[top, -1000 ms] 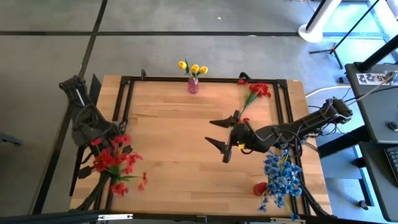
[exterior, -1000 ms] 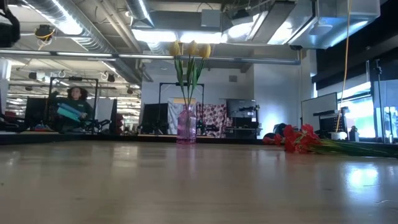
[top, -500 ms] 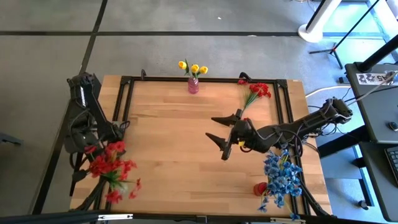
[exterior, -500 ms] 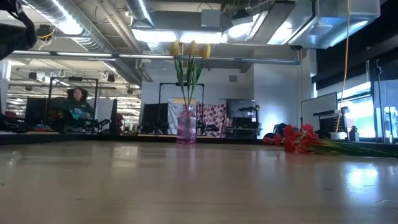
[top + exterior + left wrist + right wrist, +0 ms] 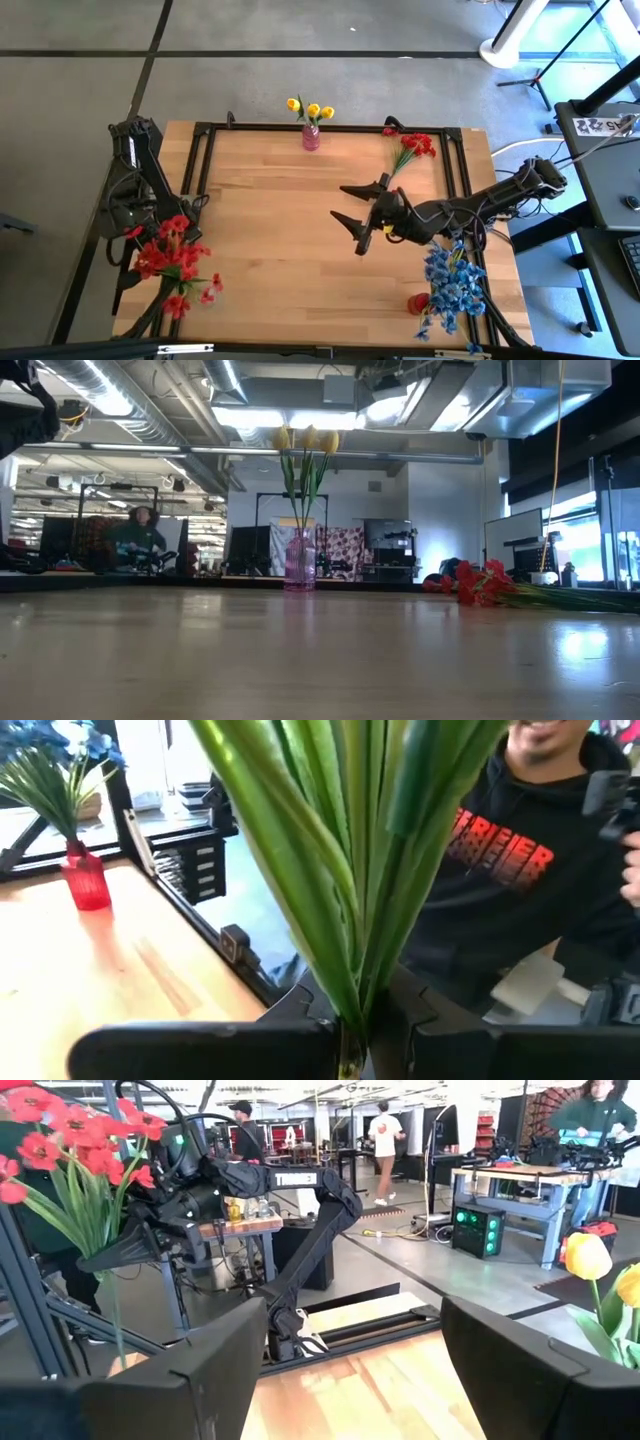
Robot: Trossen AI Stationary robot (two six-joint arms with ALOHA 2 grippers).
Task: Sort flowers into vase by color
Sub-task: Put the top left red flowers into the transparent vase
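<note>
The left hand is closed on a bunch of red artificial flowers — next it needs a vase; the right hand waits wide open, empty, over the wooden surface.

We are observing yellow flowers standing upright in a pink vase, loose red flowers lying flat, blue flowers bunched, red bouquet held aloft.

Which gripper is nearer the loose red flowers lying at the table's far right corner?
Right. The right gripper hovers open over mid-table, just short of the loose red flowers. The left gripper is across the table at the left edge, shut on a red bunch.
</note>
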